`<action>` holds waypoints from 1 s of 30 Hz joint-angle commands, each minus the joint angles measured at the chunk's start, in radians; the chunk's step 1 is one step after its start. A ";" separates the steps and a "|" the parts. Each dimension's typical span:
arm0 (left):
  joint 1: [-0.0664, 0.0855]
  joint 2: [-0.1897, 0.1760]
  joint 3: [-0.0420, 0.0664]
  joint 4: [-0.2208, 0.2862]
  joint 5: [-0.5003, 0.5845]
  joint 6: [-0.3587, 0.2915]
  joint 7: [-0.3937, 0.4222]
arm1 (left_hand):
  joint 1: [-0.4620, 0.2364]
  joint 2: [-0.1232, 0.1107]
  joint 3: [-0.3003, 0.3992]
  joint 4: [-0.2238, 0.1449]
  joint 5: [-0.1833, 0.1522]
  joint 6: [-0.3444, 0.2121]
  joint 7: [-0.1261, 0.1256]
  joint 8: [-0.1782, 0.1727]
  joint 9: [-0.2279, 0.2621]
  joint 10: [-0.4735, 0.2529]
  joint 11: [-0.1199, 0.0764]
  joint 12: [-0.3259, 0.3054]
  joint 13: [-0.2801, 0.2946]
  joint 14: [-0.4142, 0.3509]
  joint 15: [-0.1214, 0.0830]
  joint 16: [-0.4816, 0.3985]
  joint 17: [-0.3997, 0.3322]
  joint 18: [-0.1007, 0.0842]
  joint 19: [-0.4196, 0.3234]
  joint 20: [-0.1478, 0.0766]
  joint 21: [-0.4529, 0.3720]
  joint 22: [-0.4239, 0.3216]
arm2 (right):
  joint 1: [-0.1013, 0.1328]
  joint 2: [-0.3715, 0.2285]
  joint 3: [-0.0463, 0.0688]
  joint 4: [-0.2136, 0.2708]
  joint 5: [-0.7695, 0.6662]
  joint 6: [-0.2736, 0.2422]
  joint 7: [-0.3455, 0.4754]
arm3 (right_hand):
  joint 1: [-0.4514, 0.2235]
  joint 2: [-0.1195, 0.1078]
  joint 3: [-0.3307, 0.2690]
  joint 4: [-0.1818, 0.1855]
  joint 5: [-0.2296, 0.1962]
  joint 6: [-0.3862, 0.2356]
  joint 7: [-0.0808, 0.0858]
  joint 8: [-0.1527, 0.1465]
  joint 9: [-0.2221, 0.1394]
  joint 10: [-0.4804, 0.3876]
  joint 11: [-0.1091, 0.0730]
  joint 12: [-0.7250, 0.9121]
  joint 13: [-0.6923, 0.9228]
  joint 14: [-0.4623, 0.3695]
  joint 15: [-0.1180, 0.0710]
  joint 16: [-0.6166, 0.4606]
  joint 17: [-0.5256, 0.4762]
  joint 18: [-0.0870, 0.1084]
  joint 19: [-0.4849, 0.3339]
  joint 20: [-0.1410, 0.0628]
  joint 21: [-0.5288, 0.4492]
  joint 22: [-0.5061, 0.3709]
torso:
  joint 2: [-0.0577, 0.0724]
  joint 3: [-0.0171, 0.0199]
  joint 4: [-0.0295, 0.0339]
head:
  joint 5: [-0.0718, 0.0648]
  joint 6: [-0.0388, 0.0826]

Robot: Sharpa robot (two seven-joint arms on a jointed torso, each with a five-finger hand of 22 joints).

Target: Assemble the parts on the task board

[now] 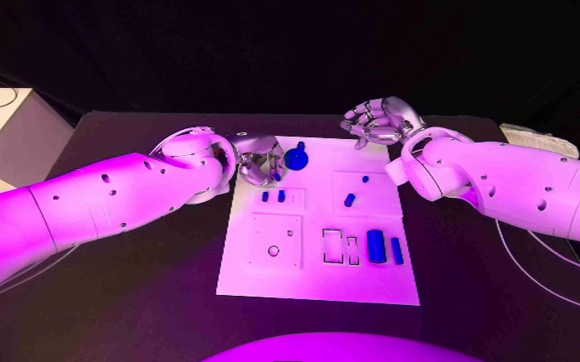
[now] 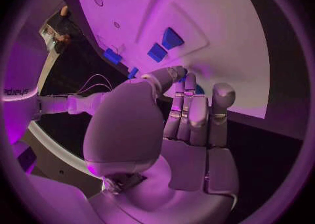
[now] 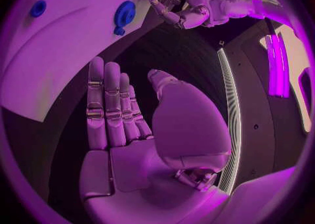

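Darkness surrounds the black table point(image 1: 145, 295), with the flat white rectangular task board point(image 1: 317, 282) at its middle. Small blue plastic parts point(image 1: 376, 245) lie across the board, and a round blue knob-shaped part point(image 1: 297, 159) sits near its far edge. The left hand point(image 1: 257, 161) hovers at the board's far left corner, fingers point(image 2: 190, 113) curled, holding a small blue part. The right hand point(image 1: 378, 122) hangs beyond the far edge, fingers point(image 3: 105, 103) straight, apart from the thumb, empty.

No text, label or number can be read anywhere, except a logo word on the robot's arm.
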 commanded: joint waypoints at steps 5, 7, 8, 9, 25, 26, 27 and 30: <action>-0.001 0.002 -0.001 0.001 0.000 0.037 0.001 | -0.008 0.004 -0.007 0.000 0.004 0.008 0.002 0.005 0.001 0.008 0.000 -0.006 0.001 0.005 0.002 0.003 -0.002 -0.005 0.004 -0.003 0.002 -0.001 | 0.000 0.000 0.000 0.002 -0.002 0.006 0.012 | -0.002 -0.011 0.005 -0.001 0.005 0.000 0.004 0.005 0.000 0.004 -0.004 -0.006 -0.001 0.009 0.000 -0.006 0.001 0.012 0.010 0.000 -0.003 -0.001 | -0.001 0.0002 0.0009 | -0.001 -0.003; -0.001 0.002 -0.002 0.001 0.000 0.040 0.000 | -0.008 0.004 -0.006 -0.001 0.004 0.008 0.002 0.005 0.001 0.008 -0.001 -0.007 0.001 0.005 0.002 0.003 -0.002 -0.005 0.003 -0.003 0.002 -0.001 | 0.000 0.000 0.000 0.002 -0.002 0.006 0.012 | -0.002 -0.011 0.005 -0.001 0.005 0.000 0.004 0.005 0.000 0.004 -0.004 -0.006 -0.001 0.009 0.000 -0.006 0.001 0.012 0.010 0.000 -0.003 -0.001 | 0.000 0.0004 0.0006 | -0.001 -0.003; -0.001 0.002 -0.002 0.001 0.000 0.040 0.000 | -0.008 0.004 -0.006 -0.001 0.004 0.008 0.002 0.005 0.001 0.008 -0.001 -0.007 0.001 0.005 0.002 0.003 -0.002 -0.005 0.003 -0.003 0.002 -0.001 | 0.000 0.000 0.000 0.002 -0.002 0.006 0.012 | -0.002 -0.011 0.005 -0.001 0.005 0.000 0.004 0.005 0.000 0.004 -0.004 -0.006 -0.001 0.009 0.000 -0.006 0.001 0.012 0.010 0.000 -0.003 -0.001 | 0.000 0.0004 0.0006 | -0.001 -0.003; -0.001 0.002 -0.002 0.001 0.000 0.040 0.000 | -0.007 0.005 -0.006 -0.001 0.003 0.010 0.002 0.005 0.002 0.010 -0.001 -0.007 0.001 0.005 0.001 0.004 -0.001 -0.005 0.003 -0.003 0.002 -0.001 | 0.000 0.000 0.000 0.002 -0.002 0.006 0.012 | -0.002 -0.011 0.005 -0.001 0.005 0.000 0.004 0.005 0.000 0.004 -0.004 -0.006 -0.001 0.009 0.000 -0.006 0.001 0.012 0.010 0.000 -0.003 -0.001 | 0.000 0.0003 0.0003 | 0.000 -0.003; -0.003 0.014 -0.008 -0.017 -0.024 0.041 -0.007 | -0.012 0.003 -0.012 -0.003 0.001 0.014 0.001 0.001 0.004 0.015 -0.003 -0.010 0.004 -0.001 0.000 0.001 -0.012 -0.002 -0.008 -0.005 -0.007 -0.012 | 0.000 0.000 0.000 0.004 -0.002 0.006 0.012 | -0.002 -0.011 0.005 -0.001 0.005 0.000 0.004 0.005 0.000 0.004 -0.004 -0.006 -0.001 0.009 0.000 -0.006 0.001 0.012 0.010 0.000 -0.003 -0.001 | 0.000 0.0008 -0.0006 | 0.000 -0.004; -0.004 0.015 -0.009 -0.019 -0.028 0.041 -0.007 | -0.012 0.003 -0.012 -0.003 0.000 0.013 0.001 0.000 0.004 0.014 -0.002 -0.011 0.004 -0.002 0.000 0.001 -0.014 -0.002 -0.008 -0.005 -0.008 -0.012 | 0.000 0.000 0.000 0.004 -0.002 0.006 0.012 | -0.002 -0.011 0.005 -0.001 0.005 0.000 0.004 0.005 0.000 0.004 -0.004 -0.006 -0.001 0.009 0.000 -0.006 0.001 0.012 0.010 0.000 -0.003 -0.001 | 0.000 0.0009 -0.0006 | 0.000 -0.005; -0.004 0.017 -0.010 -0.021 -0.031 0.042 -0.007 | -0.012 0.003 -0.012 -0.003 0.000 0.013 0.001 0.000 0.004 0.014 -0.002 -0.011 0.004 -0.002 0.000 0.001 -0.014 -0.002 -0.008 -0.005 -0.008 -0.012 | 0.000 0.000 0.000 0.004 -0.002 0.006 0.012 | -0.002 -0.011 0.005 -0.001 0.005 0.000 0.004 0.005 0.000 0.004 -0.004 -0.006 -0.001 0.009 0.000 -0.006 0.001 0.012 0.010 0.000 -0.003 -0.001 | 0.000 0.0009 -0.0006 | 0.000 -0.005; -0.005 0.019 -0.012 -0.024 -0.037 0.042 -0.007 | -0.012 0.003 -0.012 -0.003 0.000 0.013 0.001 0.000 0.004 0.014 -0.002 -0.011 0.004 -0.002 0.000 0.001 -0.014 -0.002 -0.008 -0.005 -0.008 -0.012 | 0.000 0.000 0.000 0.004 -0.002 0.006 0.012 | -0.002 -0.011 0.007 -0.001 0.005 -0.001 0.004 0.006 0.000 0.004 -0.004 -0.006 -0.005 0.012 0.000 -0.013 0.003 0.012 0.013 0.000 -0.007 -0.008 | 0.000 0.0011 -0.0004 | 0.000 -0.006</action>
